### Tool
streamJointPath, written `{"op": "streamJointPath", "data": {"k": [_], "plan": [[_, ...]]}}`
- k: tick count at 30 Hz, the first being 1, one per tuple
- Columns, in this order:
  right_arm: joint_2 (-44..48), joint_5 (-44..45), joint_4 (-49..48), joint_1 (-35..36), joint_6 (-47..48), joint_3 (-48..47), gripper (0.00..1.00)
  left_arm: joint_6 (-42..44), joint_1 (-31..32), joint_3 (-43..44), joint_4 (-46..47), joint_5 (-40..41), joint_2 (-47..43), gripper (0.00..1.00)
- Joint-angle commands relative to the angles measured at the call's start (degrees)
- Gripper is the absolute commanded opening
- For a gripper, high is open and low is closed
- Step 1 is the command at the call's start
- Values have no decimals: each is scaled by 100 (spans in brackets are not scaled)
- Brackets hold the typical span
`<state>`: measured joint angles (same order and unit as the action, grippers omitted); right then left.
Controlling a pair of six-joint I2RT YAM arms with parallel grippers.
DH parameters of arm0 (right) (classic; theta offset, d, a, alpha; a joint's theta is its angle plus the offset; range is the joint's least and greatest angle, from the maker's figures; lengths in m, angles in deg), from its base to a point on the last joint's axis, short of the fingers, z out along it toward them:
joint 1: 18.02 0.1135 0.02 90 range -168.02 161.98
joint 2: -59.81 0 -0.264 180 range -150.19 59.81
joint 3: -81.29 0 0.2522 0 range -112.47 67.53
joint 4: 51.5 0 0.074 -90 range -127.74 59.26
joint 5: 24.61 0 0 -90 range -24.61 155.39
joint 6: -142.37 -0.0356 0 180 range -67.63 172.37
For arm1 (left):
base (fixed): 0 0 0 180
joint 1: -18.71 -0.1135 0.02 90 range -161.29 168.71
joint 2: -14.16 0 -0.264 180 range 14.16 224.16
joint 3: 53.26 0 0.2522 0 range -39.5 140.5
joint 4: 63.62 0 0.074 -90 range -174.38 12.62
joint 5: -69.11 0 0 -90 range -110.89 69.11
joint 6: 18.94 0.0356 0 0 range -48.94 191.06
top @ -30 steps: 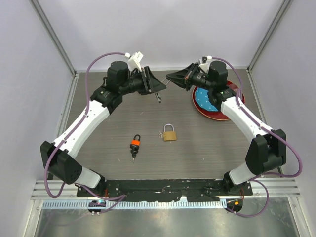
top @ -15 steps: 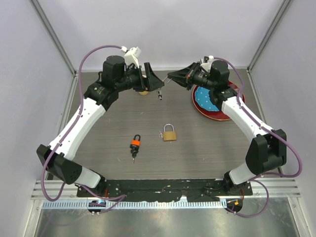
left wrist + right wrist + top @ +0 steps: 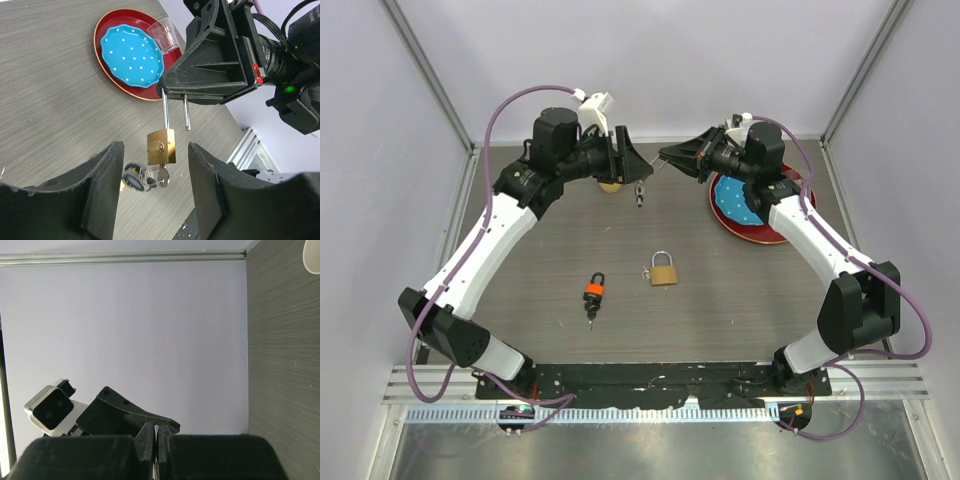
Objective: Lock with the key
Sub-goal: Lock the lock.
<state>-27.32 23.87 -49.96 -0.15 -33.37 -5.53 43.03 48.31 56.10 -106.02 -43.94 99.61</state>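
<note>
In the left wrist view a brass padlock point(image 3: 161, 145) hangs in the air by its open shackle point(image 3: 165, 112), whose short leg is out of the body. My right gripper point(image 3: 165, 91) is shut on the shackle's top. A key point(image 3: 163, 175) sits in the keyhole underneath, with a blurred bunch of keys point(image 3: 134, 180) on its ring. My left gripper point(image 3: 154, 148) is open, one finger on each side of the padlock and touching neither. From above, the left gripper point(image 3: 632, 168) and right gripper point(image 3: 665, 156) meet at the back, and the keys point(image 3: 640, 196) dangle below them.
A second brass padlock point(image 3: 663, 270) and a small orange and black padlock point(image 3: 594, 293) lie mid-table. At the back right stands a red plate point(image 3: 775, 232) holding a blue dotted dish point(image 3: 131, 50) and a clear cup point(image 3: 163, 34). A tan round thing point(image 3: 610, 186) shows under my left wrist.
My left gripper has opened and its wrist has shifted toward the back wall. The key bunch is swinging. The right arm has not moved.
</note>
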Motion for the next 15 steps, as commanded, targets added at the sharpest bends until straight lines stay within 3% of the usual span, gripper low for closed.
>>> {"op": "streamJointPath", "data": {"k": [1, 7, 15], "plan": [[135, -85, -350, -29, -84, -95, 2, 43, 63, 214, 78, -209, 103, 56], [126, -85, -359, -29, -75, -95, 2, -9, 133, 206, 104, -262, 191, 44], [153, -93, -386, -20, -75, -24, 2, -97, 151, 118, 307, -314, 174, 17]]}}
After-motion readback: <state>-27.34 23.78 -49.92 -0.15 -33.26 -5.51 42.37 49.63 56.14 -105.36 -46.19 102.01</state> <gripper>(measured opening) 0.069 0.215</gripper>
